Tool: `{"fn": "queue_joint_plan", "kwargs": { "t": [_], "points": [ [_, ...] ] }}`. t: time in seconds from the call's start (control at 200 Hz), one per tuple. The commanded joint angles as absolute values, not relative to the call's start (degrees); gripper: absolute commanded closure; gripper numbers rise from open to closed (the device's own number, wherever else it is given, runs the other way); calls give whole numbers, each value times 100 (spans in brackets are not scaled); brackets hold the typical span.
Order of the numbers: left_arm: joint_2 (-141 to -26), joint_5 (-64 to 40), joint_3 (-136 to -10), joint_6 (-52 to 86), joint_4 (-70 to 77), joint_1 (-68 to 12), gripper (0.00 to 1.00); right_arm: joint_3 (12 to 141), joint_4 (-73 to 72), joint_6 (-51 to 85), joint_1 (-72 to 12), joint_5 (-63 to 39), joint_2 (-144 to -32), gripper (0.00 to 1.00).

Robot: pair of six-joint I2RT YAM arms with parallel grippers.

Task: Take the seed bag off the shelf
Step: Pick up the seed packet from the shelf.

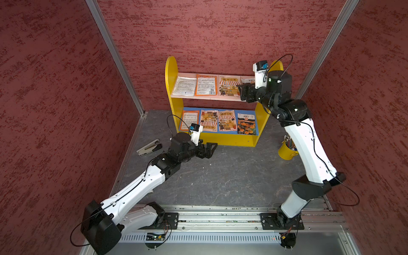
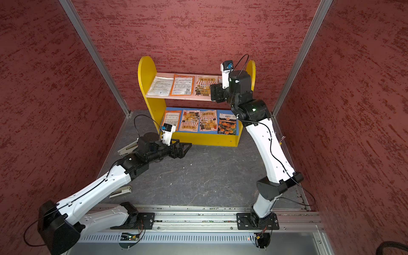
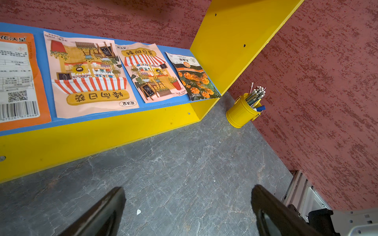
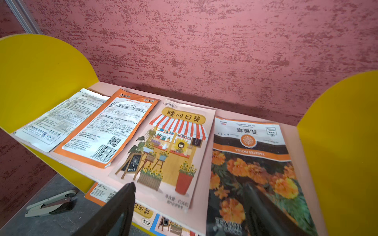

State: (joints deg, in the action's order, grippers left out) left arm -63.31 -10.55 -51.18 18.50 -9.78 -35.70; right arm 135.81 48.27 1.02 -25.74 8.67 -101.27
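The right claw (image 1: 240, 92) was the one on the job: it hung over the 3 o'clock end of the shelf's (image 1: 171, 72) upper board (image 4: 201, 194), jaws spread, with nothing pinched between them as far as I could see. Taking a top view as the clock face, it reached in from about 4 o'clock and pointed toward 10. Under it lay the marigold bag (image 4: 251, 163), flat on the board, long axis running 12 to 6, near short edge at the front lip. My guess is that was the bag to take, but the jaws also straddled the corner of the sunflower bag (image 4: 173, 147) at its 9 o'clock, so I can't swear to it. The left claw (image 1: 210, 149) sat wide open and empty, high over the tabletop (image 1: 231, 176) at the shelf's 7 o'clock, much further off. Annoying bits: the arm covered nearly all of the marigold bag in both top views, and in the right wrist view the finger (image 4: 263, 208) over it was blurred, so no telling if it touched.
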Motion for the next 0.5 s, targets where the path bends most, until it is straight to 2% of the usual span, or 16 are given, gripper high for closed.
{"fn": "queue_joint_plan", "kwargs": {
  "t": [0.0, 0.15, 0.496],
  "points": [
    [-6219, -1102, -5047, 1894, -888, -3596, 0, 14488, 5577, 110, -2602, 1025, -10603, 18],
    [-6206, -1068, -5033, 1912, -886, -3597, 0, 15143, 5810, 327, -2511, 1308, -11148, 20],
    [-6102, -1055, -4808, 1995, -854, -3596, 0, 15117, 5925, 570, -2355, 2008, -11430, 22]
  ]
}}
